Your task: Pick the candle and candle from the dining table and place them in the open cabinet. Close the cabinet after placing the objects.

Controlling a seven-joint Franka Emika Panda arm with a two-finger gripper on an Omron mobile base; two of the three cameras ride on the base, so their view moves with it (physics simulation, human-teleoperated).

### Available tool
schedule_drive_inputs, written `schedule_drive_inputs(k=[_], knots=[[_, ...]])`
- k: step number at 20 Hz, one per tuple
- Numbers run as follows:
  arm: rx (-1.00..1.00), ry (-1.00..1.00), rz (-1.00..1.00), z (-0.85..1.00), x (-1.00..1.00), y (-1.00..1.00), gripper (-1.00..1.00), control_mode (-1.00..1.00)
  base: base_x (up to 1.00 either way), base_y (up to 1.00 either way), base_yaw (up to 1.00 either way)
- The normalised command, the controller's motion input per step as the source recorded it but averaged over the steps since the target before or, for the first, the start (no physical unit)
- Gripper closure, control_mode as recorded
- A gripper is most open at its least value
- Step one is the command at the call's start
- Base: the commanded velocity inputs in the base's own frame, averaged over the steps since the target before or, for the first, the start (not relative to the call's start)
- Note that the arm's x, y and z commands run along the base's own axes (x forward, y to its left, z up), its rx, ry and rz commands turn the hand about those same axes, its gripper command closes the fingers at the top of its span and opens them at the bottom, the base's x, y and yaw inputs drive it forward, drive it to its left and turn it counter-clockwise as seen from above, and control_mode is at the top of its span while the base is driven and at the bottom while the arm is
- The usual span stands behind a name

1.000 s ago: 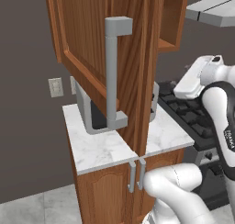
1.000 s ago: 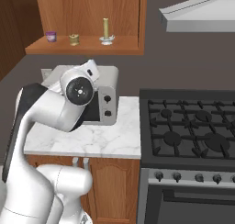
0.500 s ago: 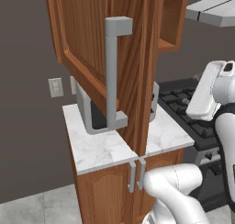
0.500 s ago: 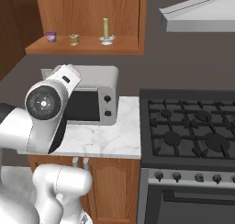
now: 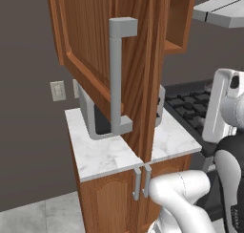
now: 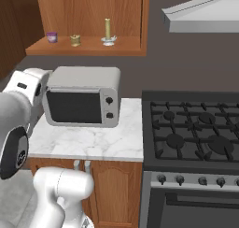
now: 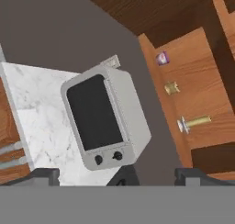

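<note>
The end effector (image 7: pixel 117 172) is closest. Its two dark tips sit wide apart at the bottom of the hand view, and nothing is between them. It holds nothing.

A little farther off is the small marble table (image 6: pixel 93 140) with the microwave (image 6: pixel 83 102) standing on it. Two short grey handles (image 5: pixel 141 182) show on the low cupboard under it.

Above the microwave is the cabinet shelf (image 6: pixel 84 49). Both candles are already there. The short stubby candle (image 6: pixel 75 40) stands near the middle of the shelf. The slim candle (image 6: pixel 108 32) stands upright on its round silver dish, to the right of the short one in the right base view. A small purple jar (image 6: pixel 52 37) sits at the far left end. In the hand view the shelf looks turned on its side, but the same three things line up along it.

So the putting-away part looks done. What is left is closing the cabinet.

The cabinet door (image 5: pixel 102 50) swings out wide, with its long grey bar handle (image 5: pixel 118 79) facing the left base camera.

Next, the arm should probably go around to the outer face of the door and push it toward the shelf until it shuts. From here it is hard to tell how far the door must swing.
</note>
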Motion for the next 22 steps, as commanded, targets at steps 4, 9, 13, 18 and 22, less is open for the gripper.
schedule_drive_inputs(k=[4, 9, 13, 18, 22], knots=[[-0.37, -0.11, -0.05, 0.01, -0.48, 0.23, -1.0, -1.0, 0.0, 0.0, 0.0], [-0.31, -0.14, -0.01, 0.01, -0.55, 0.24, -1.0, -1.0, 0.0, 0.0, 0.0], [-0.26, -0.14, -0.01, 0.0, -0.58, 0.2, -1.0, -1.0, 0.0, 0.0, 0.0], [-0.16, -0.13, 0.0, 0.02, -0.61, 0.18, -1.0, -1.0, 0.0, 0.0, 0.0], [-0.1, -0.12, 0.0, 0.01, -0.5, 0.24, -1.0, -1.0, 0.0, 0.0, 0.0]])
